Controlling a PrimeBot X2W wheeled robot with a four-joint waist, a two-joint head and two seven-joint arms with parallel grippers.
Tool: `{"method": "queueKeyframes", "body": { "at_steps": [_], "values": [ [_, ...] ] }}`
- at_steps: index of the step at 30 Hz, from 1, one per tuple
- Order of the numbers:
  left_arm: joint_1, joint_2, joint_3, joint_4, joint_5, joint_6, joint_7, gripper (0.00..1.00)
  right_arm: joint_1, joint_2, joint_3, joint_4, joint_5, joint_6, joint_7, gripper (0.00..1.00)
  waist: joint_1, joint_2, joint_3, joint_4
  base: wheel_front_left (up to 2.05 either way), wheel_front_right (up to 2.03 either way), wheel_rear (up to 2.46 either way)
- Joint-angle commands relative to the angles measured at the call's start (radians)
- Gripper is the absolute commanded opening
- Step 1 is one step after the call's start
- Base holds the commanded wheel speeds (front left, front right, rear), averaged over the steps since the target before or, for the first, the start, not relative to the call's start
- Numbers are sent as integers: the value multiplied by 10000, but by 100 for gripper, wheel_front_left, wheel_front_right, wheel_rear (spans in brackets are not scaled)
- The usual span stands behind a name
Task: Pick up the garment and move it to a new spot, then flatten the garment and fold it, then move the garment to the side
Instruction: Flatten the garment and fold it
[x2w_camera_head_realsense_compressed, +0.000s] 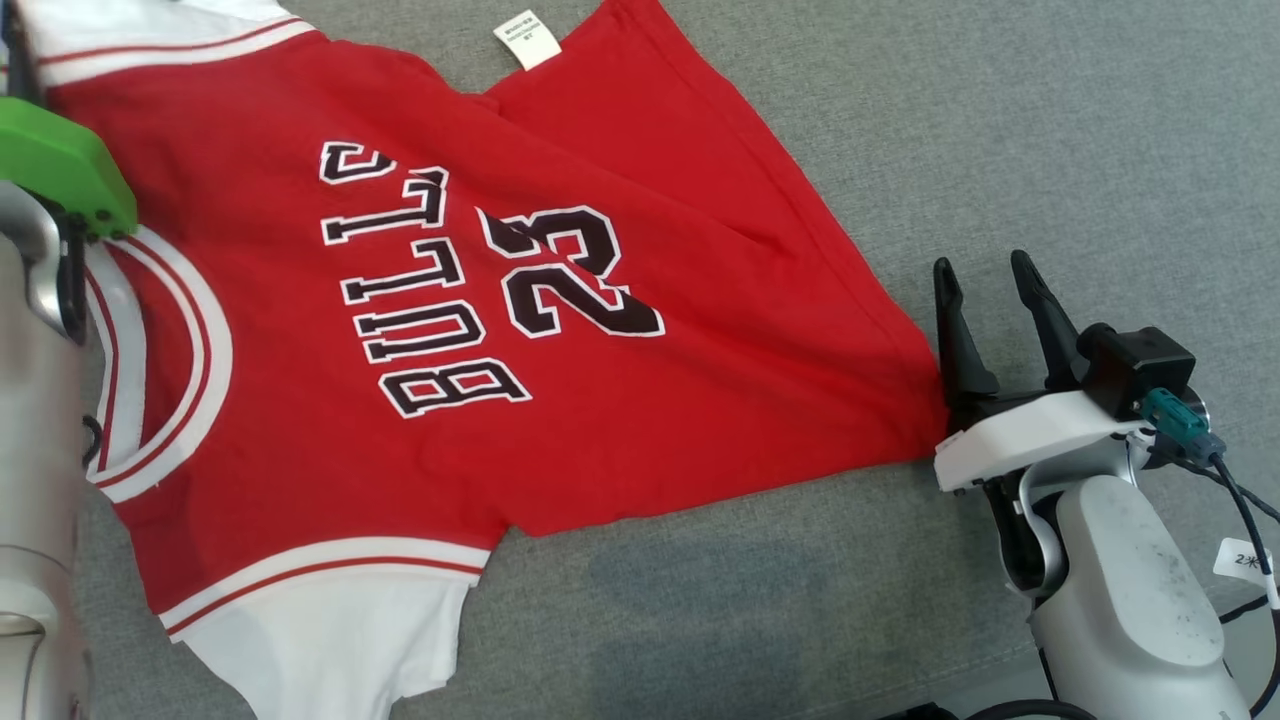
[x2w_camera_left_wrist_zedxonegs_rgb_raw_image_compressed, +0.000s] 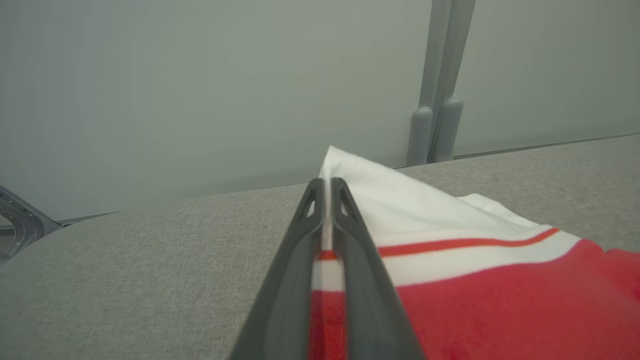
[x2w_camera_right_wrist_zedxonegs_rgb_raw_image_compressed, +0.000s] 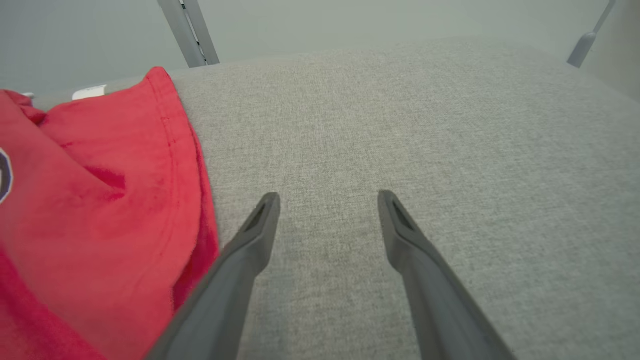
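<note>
The garment is a red jersey with white sleeves, a white striped collar and black "BULLS 23" lettering, spread on the grey cloth surface. My left gripper is shut on the garment at a white sleeve edge, which is pinched up between the fingers. In the head view, the left arm's green-capped wrist stands at the far left over the shoulder area. My right gripper is open, just right of the jersey's hem corner. In the right wrist view, that gripper has bare cloth between its fingers, with the garment's hem to their left.
A white care label lies at the jersey's far side edge. The grey cloth surface stretches to the right and back. A pale wall with grey posts stands behind the surface. Cables hang by the right wrist.
</note>
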Motion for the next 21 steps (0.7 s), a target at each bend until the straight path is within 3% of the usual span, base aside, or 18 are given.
{"method": "queueKeyframes", "body": {
  "at_steps": [1,7,12,21],
  "values": [
    [152,-1,70,-83,-95,111,8,100,-114,0,33,-14,71,-15,-3,100,-1,0,-46,82,0,0,0],
    [1161,-591,355,-891,-292,237,4,100,-418,-4,139,-37,-126,-15,-3,100,-1,0,-388,759,0,0,0],
    [2442,-1307,371,-2116,-174,-17,3,100,-884,-227,348,191,-390,-15,-3,100,-1,0,-849,1614,0,0,0],
    [4404,-2422,129,-3935,210,-265,2,100,-2346,-1042,834,1966,-614,-15,-3,100,-1,0,-1282,3227,0,0,0]
  ]
}}
